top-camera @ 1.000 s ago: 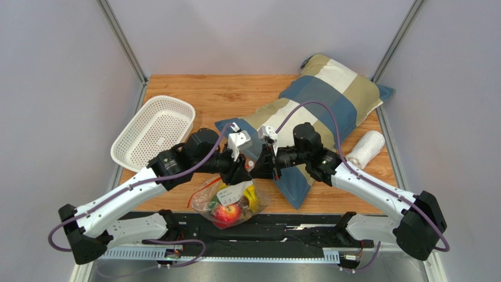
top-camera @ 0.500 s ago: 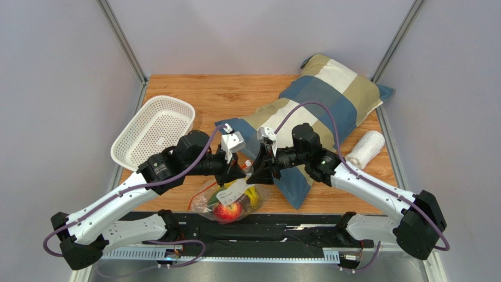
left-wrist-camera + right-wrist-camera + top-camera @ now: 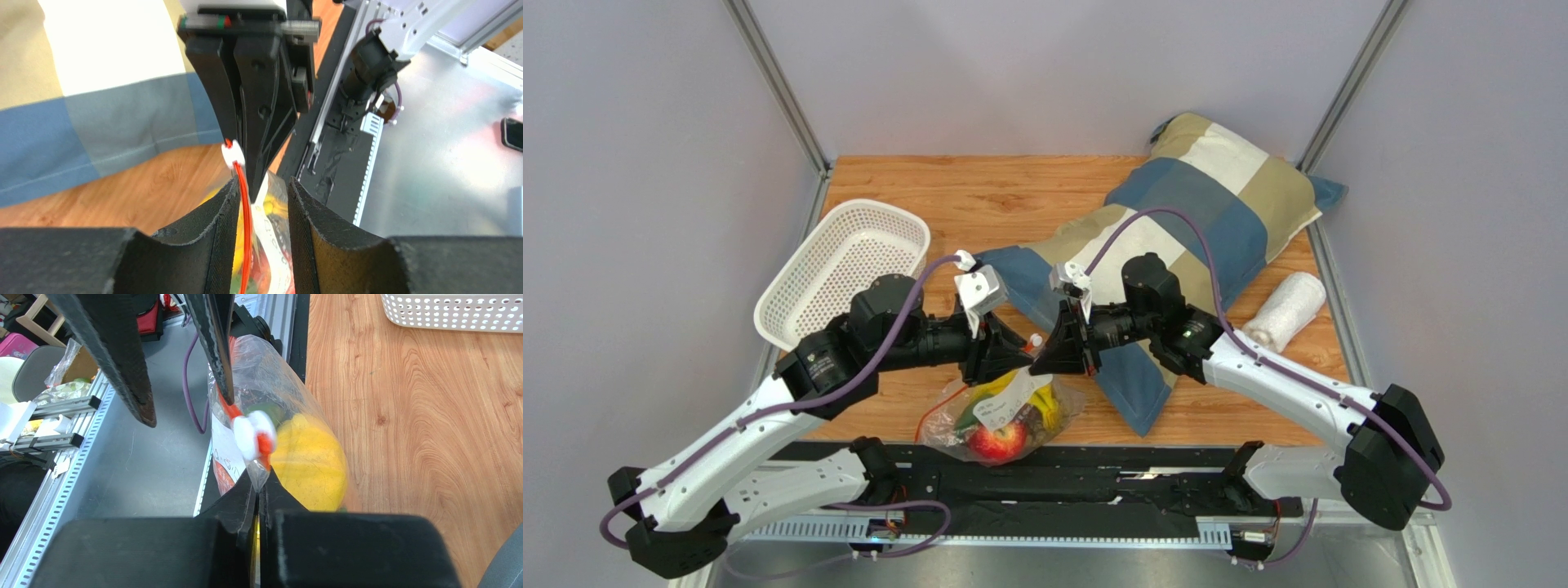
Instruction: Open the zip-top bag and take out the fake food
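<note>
No writing can be read for certain. The small white paper label (image 3: pixel 1019 393) on the clear crinkly plastic zip-top bag (image 3: pixel 952 423) carries faint dark grey marks. In the right wrist view the label (image 3: pixel 224 462) is too blurred and creased to tell letters or numbers

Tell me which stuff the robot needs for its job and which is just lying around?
For the job:
- clear crinkly plastic zip-top bag with orange-red zipper strip
- red plastic apple and yellow plastic fruit inside it

Just lying about:
- white mesh plastic basket
- blue and tan patchwork pillow
- white roll
</note>
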{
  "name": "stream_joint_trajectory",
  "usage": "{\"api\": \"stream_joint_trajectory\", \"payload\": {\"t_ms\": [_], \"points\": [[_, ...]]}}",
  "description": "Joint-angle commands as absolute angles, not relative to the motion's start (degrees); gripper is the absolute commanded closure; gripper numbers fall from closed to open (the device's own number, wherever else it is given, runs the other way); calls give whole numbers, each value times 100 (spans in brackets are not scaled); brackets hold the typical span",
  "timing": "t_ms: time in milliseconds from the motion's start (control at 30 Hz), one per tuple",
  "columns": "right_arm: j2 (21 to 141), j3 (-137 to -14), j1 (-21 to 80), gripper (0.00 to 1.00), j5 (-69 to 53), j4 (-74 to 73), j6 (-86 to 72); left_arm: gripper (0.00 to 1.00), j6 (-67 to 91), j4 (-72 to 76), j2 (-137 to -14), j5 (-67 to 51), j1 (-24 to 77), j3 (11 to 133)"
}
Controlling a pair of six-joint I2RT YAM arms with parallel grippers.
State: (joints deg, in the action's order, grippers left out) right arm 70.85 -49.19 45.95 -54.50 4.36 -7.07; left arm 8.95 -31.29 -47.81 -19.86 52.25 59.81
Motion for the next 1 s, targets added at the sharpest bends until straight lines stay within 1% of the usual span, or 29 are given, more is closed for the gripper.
{"api": "stream_joint_trajectory", "payload": {"t_ms": [0, 233, 467, 600, 633, 667, 700, 733, 833, 900, 933, 967], "points": [[6926, -5133, 4632, 100, -5414, 721, -694, 61, 1028, -3067, -5211, -1785, 5212, 6441], [6891, -5150, 4623, 100, -5405, 624, -642, 59, 1292, -3128, -5414, -1723, 5080, 6557], [6820, -5142, 4623, 100, -5388, 527, -571, 62, 1406, -3112, -5423, -1749, 4975, 6530], [6812, -5115, 4614, 100, -5370, 536, -571, 63, 1511, -3050, -5414, -1986, 4887, 6521], [6820, -5107, 4623, 100, -5379, 545, -571, 65, 1547, -3006, -5431, -2056, 4861, 6504], [6803, -5106, 4623, 100, -5370, 545, -571, 72, 1599, -2988, -5423, -2100, 4817, 6513], [6803, -5098, 4623, 100, -5361, 545, -571, 75, 1600, -2980, -5414, -2135, 4808, 6504], [6803, -5098, 4623, 100, -5361, 554, -571, 84, 1608, -2953, -5405, -2162, 4799, 6487], [6794, -5080, 4623, 100, -5309, 528, -571, 100, 1565, -2909, -5370, -2285, 4755, 6486], [6803, -5098, 4623, 100, -5265, 519, -641, 100, 1512, -2900, -5353, -2407, 4746, 6469], [6846, -5150, 4623, 94, -5247, 501, -668, 100, 1477, -2866, -5335, -2452, 4746, 6460], [6873, -5176, 4623, 85, -5247, 501, -694, 100, 1477, -2839, -5300, -2487, 4746, 6425]]}}
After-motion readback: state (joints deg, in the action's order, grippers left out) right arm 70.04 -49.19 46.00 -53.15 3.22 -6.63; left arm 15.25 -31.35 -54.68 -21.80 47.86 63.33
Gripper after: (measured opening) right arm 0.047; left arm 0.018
